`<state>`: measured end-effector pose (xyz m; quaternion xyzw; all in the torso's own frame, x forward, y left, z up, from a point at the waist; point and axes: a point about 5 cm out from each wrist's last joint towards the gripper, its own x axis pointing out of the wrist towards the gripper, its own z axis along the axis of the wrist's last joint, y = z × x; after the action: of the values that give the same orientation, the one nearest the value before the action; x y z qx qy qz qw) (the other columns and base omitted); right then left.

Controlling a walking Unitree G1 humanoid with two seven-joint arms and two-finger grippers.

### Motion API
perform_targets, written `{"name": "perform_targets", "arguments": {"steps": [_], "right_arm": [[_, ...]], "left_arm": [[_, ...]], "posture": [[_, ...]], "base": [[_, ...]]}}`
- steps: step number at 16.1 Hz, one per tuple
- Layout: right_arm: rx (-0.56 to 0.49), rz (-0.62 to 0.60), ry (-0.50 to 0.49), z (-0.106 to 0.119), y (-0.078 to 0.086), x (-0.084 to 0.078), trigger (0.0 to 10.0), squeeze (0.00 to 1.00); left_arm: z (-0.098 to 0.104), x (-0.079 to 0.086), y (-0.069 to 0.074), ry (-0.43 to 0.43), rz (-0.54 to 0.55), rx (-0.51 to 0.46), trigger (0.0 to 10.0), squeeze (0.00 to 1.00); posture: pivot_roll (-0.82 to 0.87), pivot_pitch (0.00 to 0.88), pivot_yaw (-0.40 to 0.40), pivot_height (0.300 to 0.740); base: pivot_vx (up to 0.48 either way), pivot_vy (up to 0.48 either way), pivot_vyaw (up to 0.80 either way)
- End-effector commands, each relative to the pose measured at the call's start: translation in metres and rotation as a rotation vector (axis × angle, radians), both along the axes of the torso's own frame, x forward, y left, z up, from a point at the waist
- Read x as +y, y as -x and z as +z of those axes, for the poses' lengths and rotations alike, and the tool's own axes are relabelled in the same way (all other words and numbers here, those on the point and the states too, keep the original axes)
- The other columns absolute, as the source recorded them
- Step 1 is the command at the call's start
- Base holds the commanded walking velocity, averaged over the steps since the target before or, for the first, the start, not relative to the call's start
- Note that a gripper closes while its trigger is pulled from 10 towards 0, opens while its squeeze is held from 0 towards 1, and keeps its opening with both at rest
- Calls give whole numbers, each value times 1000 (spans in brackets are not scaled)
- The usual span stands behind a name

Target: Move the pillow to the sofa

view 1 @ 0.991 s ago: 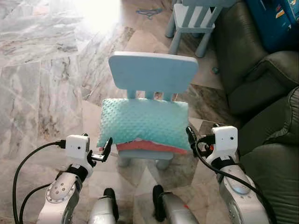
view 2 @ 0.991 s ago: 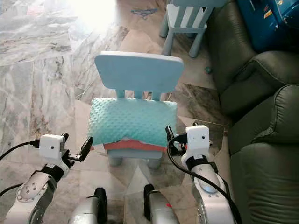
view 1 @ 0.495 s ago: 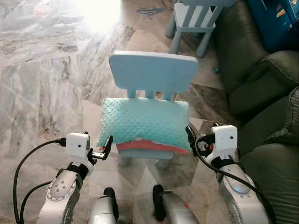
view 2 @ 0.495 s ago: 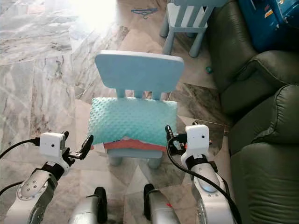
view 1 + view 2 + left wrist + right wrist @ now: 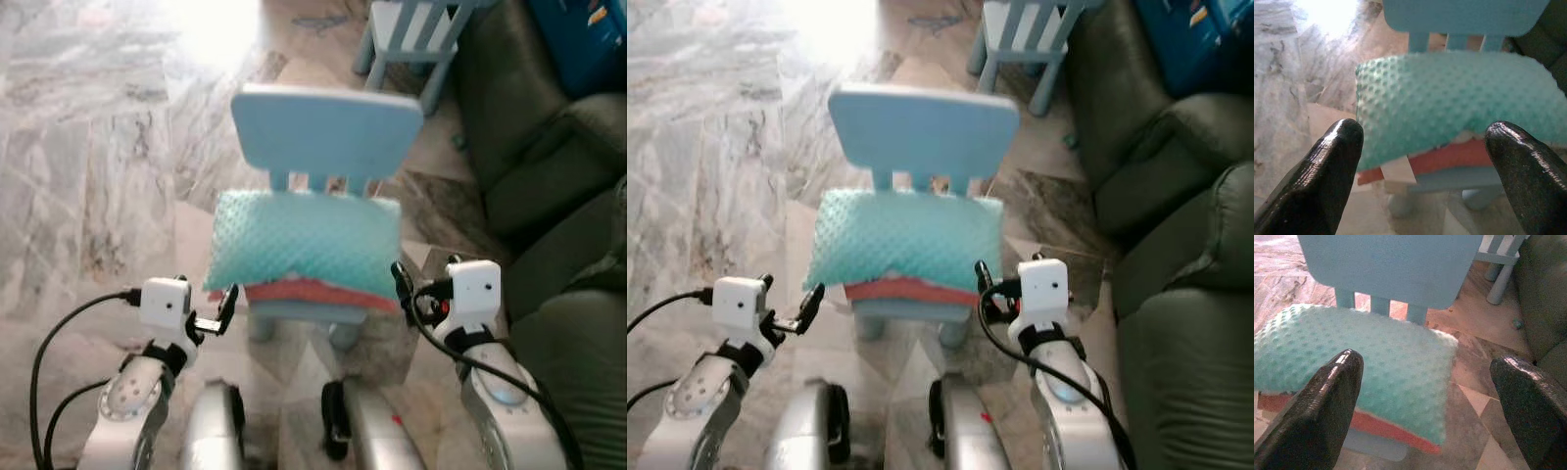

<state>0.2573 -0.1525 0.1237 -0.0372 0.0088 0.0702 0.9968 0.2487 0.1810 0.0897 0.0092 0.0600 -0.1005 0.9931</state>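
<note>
Pillow [image 5: 306, 243], mint green with a dotted nap and a coral-red underside, lies flat on the seat of a small pale-blue chair [image 5: 326, 128] at 12 o'clock from the robot, its long edge against the chair's slatted back. The left pincer [image 5: 226, 305] hovers at about 10 o'clock, just beside the pillow's near left corner, fingers [image 5: 1332, 176] spread wide with nothing between them. The right pincer [image 5: 400, 286] sits at about 2 o'clock, close against the pillow's near right corner, and its fingers [image 5: 1327, 406] also stand wide apart and empty. A dark green sofa [image 5: 549, 176] runs from 1 to 4 o'clock along the robot's right side. A second pale-blue chair [image 5: 416, 39] stands farther off at 1 o'clock on the marble floor [image 5: 88, 176]. The head views are slightly blurred.
</note>
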Motion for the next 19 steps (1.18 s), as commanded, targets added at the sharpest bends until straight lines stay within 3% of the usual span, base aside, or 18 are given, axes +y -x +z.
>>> {"name": "perform_targets", "arguments": {"steps": [1, 7, 19], "right_arm": [[23, 5, -2, -4, 4, 0, 10000, 0], [20, 3, -5, -4, 4, 0, 10000, 0], [18, -1, -6, -3, 1, 0, 10000, 0]], "left_arm": [[-9, 1, 6, -10, 4, 41, 10000, 0], [-10, 2, 6, -12, 11, 46, 10000, 0], [-10, 2, 3, -12, 15, 39, 10000, 0]], "posture": [[-37, 355, -39, 590], [-37, 360, -41, 515], [-40, 366, -42, 515]], "base": [[0, 0, 0], [0, 0, 0], [0, 0, 0]]}}
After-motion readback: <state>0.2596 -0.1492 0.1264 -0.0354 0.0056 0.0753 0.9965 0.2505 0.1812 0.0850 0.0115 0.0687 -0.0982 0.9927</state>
